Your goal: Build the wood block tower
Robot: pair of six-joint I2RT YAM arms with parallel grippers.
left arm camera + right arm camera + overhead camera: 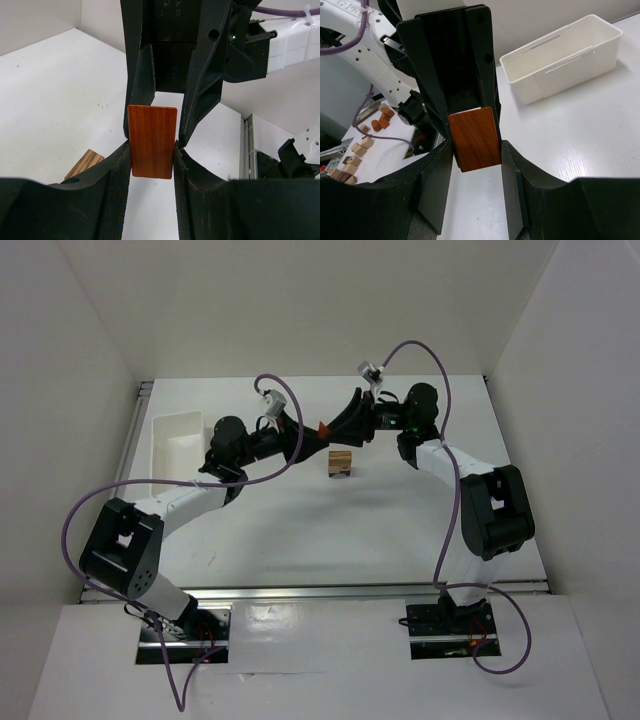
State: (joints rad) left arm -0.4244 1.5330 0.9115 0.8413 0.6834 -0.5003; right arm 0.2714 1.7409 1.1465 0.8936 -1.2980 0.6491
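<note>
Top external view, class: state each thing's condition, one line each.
red-brown block: held aloft between both grippers.
left gripper: shut on the block.
right gripper: shut on the same block.
block stack: standing, apart from both grippers.
white tray: upright, looks empty.

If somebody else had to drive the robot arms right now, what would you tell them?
Grippers: the left gripper and the right gripper are both closed on the same reddish-brown wooden piece, held in the air between them, mid-handover.
Things: the small tower stands on the table, just below the grippers.
Done: the tower has a tan block on top of a darker piece.
Left: one gripper probably lets go, and the other sets the piece on the tower.
</note>
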